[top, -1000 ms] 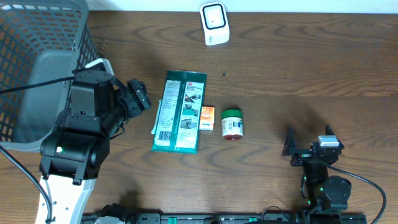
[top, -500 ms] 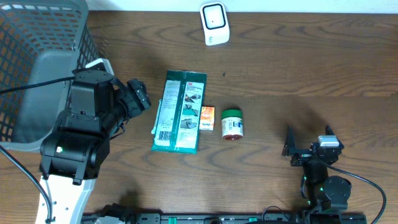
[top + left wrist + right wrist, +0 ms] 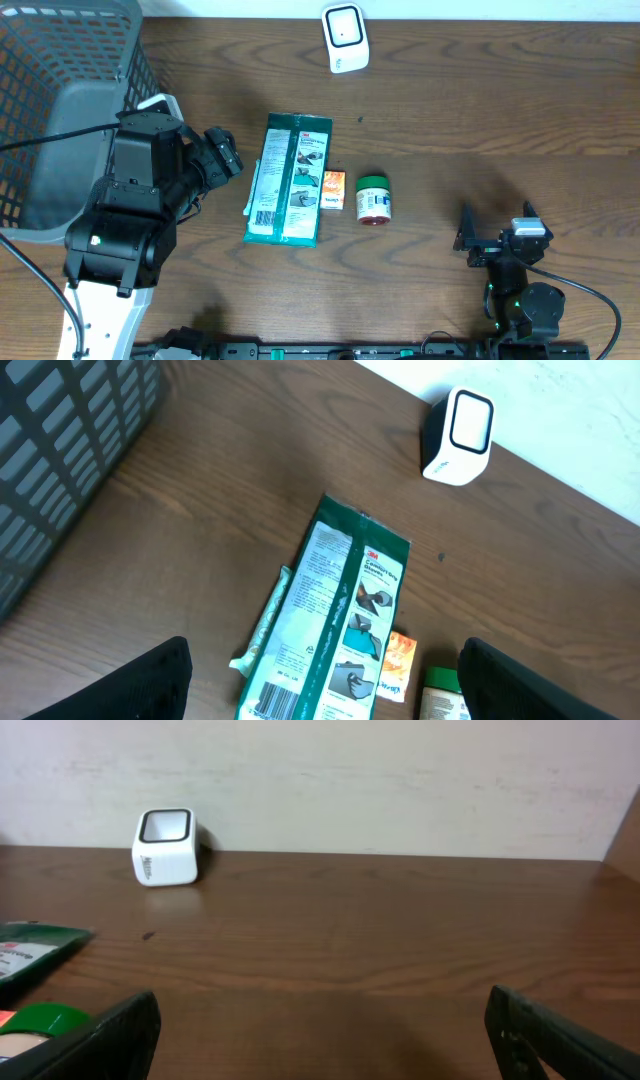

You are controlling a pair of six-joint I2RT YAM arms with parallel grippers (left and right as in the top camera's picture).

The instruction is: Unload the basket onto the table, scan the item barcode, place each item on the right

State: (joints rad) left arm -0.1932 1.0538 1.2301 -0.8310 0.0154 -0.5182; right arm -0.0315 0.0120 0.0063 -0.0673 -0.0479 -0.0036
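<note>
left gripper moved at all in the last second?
No. In the overhead view the left gripper keeps the same gap to the green packet, which lies unmoved on the table.

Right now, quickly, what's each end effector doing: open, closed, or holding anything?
Left end effector: open, holding nothing.
Right end effector: open, holding nothing.

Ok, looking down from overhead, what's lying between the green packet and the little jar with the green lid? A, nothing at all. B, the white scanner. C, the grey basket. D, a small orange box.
D: in the overhead view the small orange box lies on the table between the green packet and the green-lidded jar.
</note>
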